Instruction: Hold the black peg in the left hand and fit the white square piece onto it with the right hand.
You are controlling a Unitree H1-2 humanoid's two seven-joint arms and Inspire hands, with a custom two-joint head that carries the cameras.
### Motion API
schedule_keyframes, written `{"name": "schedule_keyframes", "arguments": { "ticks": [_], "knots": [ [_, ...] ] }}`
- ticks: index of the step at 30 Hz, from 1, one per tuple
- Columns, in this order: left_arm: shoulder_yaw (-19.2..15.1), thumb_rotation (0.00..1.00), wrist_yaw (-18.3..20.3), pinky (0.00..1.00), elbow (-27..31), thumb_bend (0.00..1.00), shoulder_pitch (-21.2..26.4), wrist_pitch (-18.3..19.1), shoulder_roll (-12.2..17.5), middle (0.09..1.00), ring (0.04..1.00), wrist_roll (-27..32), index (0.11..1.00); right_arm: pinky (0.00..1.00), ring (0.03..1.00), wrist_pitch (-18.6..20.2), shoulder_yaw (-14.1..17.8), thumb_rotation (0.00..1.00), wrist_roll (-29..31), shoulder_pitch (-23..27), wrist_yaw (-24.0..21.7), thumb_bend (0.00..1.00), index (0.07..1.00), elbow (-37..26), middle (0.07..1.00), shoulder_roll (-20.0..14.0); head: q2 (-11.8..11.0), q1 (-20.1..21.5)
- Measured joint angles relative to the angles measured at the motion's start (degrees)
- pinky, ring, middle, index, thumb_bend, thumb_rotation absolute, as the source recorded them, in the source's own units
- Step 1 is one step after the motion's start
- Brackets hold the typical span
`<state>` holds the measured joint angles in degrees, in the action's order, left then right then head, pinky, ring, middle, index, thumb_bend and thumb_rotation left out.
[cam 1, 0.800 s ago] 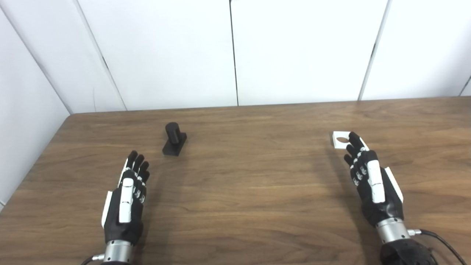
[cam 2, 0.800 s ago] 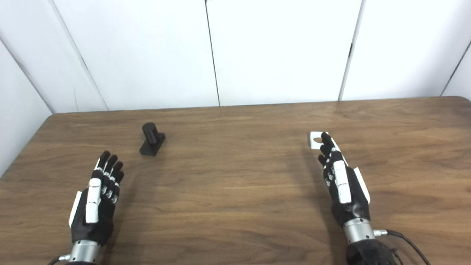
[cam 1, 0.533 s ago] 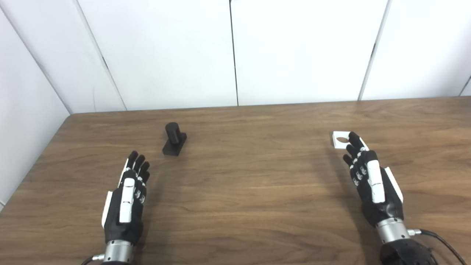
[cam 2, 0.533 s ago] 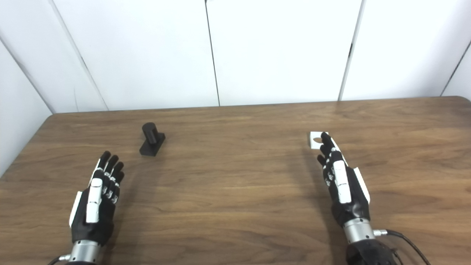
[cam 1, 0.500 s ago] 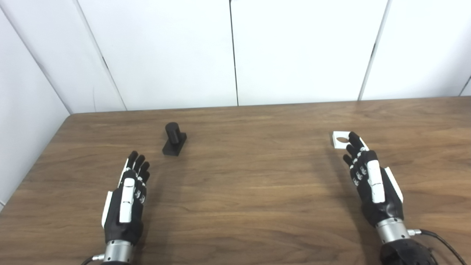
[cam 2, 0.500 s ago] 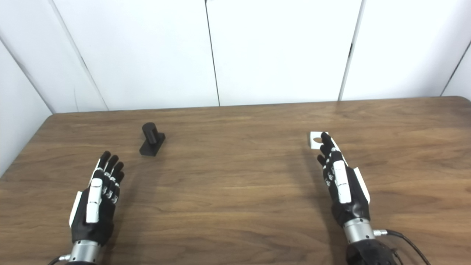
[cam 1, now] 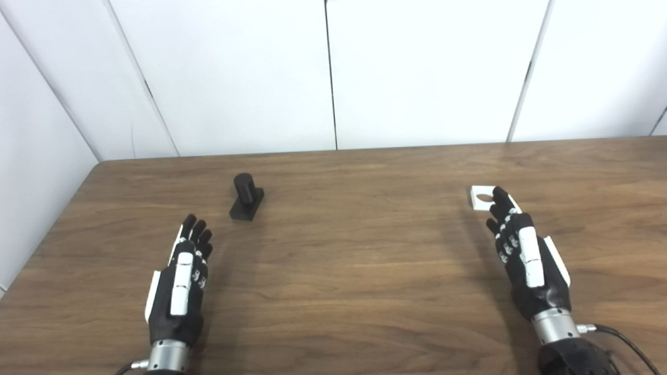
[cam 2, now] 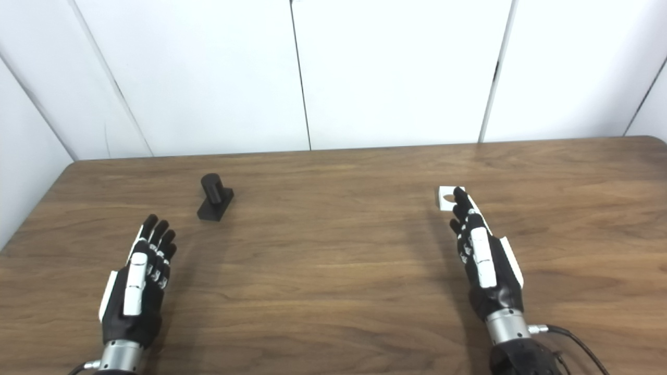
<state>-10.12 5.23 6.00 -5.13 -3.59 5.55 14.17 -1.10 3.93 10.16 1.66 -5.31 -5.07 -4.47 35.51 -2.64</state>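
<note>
The black peg (cam 1: 246,197), a short cylinder on a flat black base, stands on the wooden table (cam 1: 354,245) at the left. My left hand (cam 1: 181,281) is open and empty, nearer to me than the peg and a little left of it, apart from it. The white square piece (cam 1: 482,198) with a round hole lies flat on the table at the right. My right hand (cam 1: 523,260) is open and empty, just in front of the piece, and its fingertips (cam 1: 499,195) overlap the piece's near right corner in view.
White wall panels (cam 1: 333,73) rise behind the table's far edge. The table's left edge (cam 1: 52,224) runs close to my left hand. A cable (cam 1: 620,338) trails from my right wrist.
</note>
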Motion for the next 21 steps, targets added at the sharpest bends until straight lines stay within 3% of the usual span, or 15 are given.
{"name": "schedule_keyframes", "arguments": {
  "ticks": [4,12,21],
  "knots": [
    [2.5,0.70,-2.9,0.96,2.2,0.52,-1.0,3.1,0.0,0.971,0.973,-10.2,0.968,0.99,0.998,0.0,0.0,0.95,0.0,0.1,0.0,0.56,0.943,0.0,0.988,0.0,-0.1,-0.4],
    [5.0,0.63,-7.8,0.93,8.7,0.55,0.1,10.6,1.1,0.976,0.964,-30.9,0.952,0.98,0.994,0.0,-0.1,0.94,0.1,0.1,0.0,0.57,0.938,0.1,0.986,0.0,-0.3,-0.9],
    [6.0,0.56,-9.8,0.93,10.2,0.61,3.5,17.0,0.8,0.979,0.974,-40.9,0.927,0.97,0.993,0.0,-0.3,0.94,0.2,0.1,-0.1,0.58,0.936,0.0,0.985,0.0,-0.2,-1.1]
  ]
}}
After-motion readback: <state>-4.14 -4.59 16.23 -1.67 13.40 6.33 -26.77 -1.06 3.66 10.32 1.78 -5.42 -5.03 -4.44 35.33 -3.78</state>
